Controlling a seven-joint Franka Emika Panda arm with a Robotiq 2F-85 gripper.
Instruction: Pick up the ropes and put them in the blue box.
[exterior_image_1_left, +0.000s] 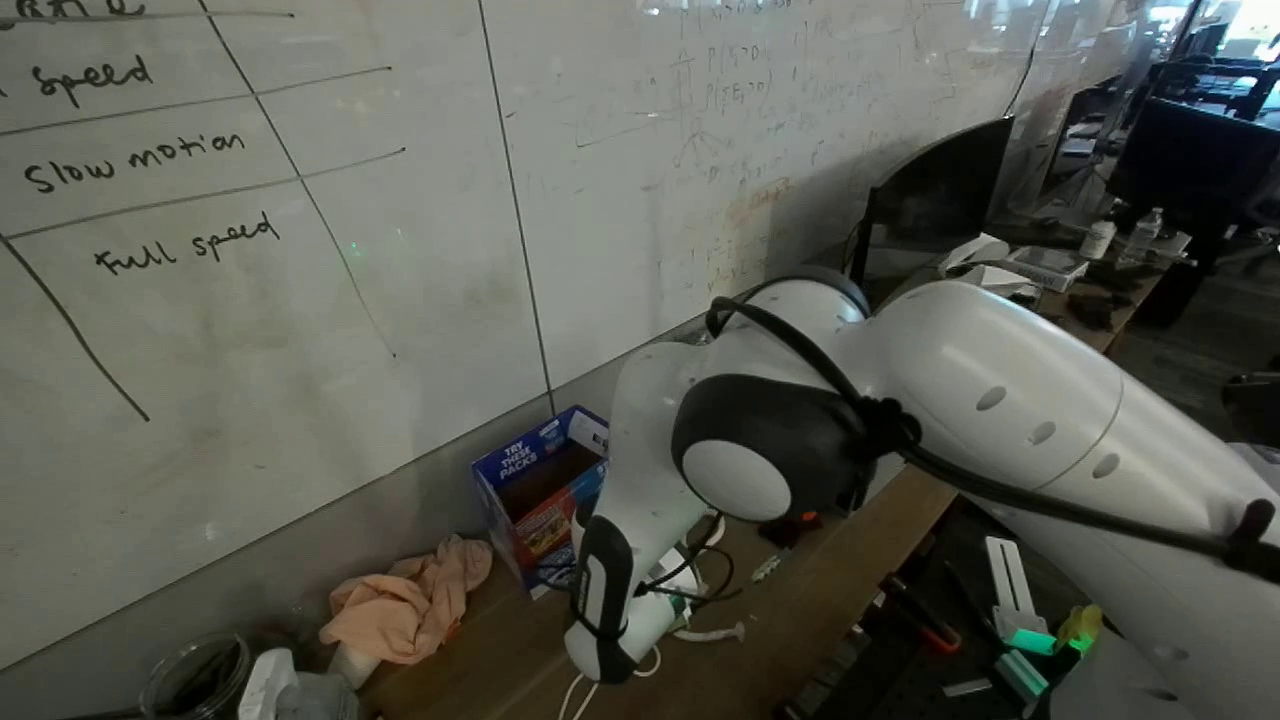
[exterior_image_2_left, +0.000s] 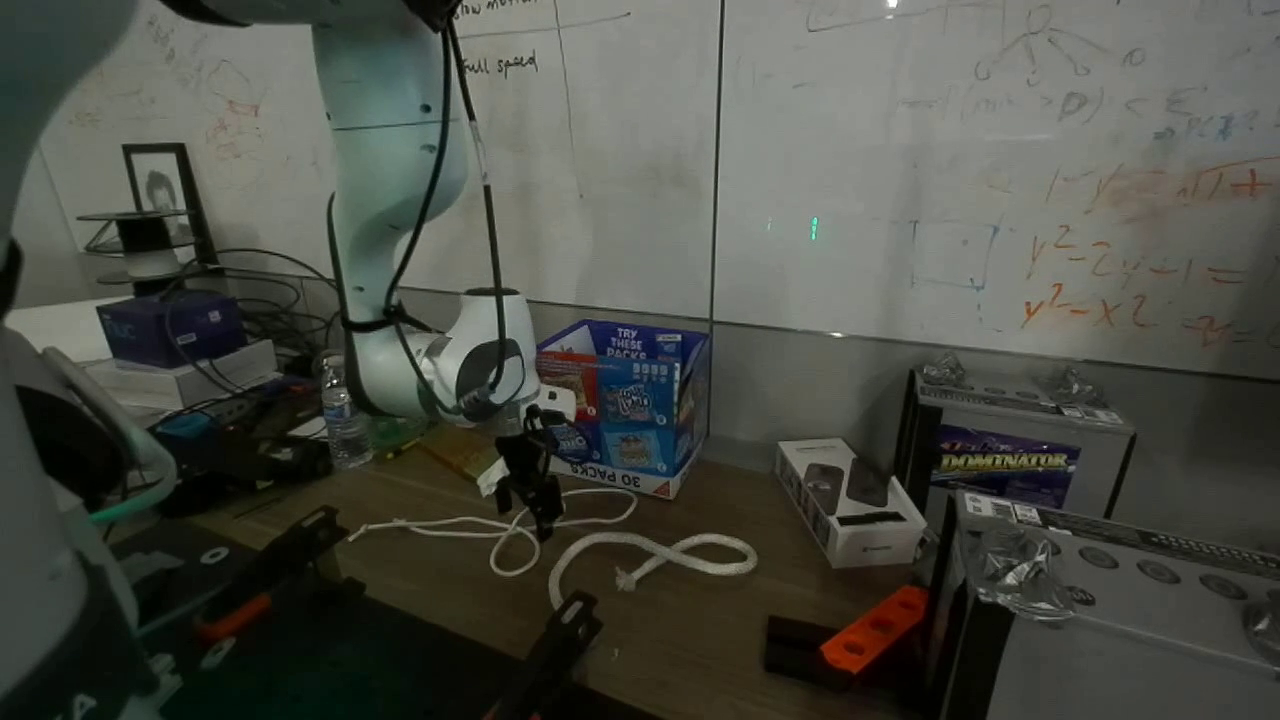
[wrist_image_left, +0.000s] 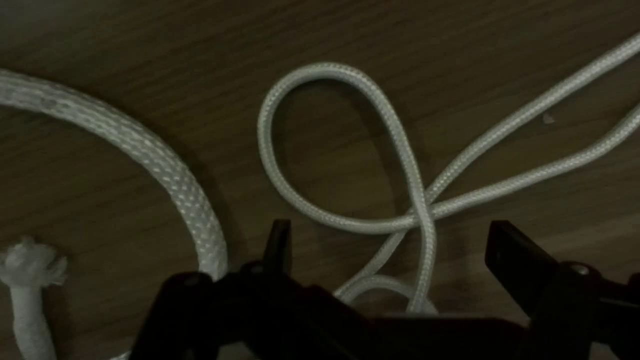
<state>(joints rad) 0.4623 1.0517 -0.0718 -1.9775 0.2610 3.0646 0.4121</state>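
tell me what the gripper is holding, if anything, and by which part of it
Nothing is held: the gripper is open, the thin white rope unpinched by its jaws.

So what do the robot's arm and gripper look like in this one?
It's a smooth white robot arm with rounded segments, grey oval spots and a black joint cover set with a white disc. A long black cable runs along its outside. The black, angular, two-fingered gripper is too dark for any markings to show.
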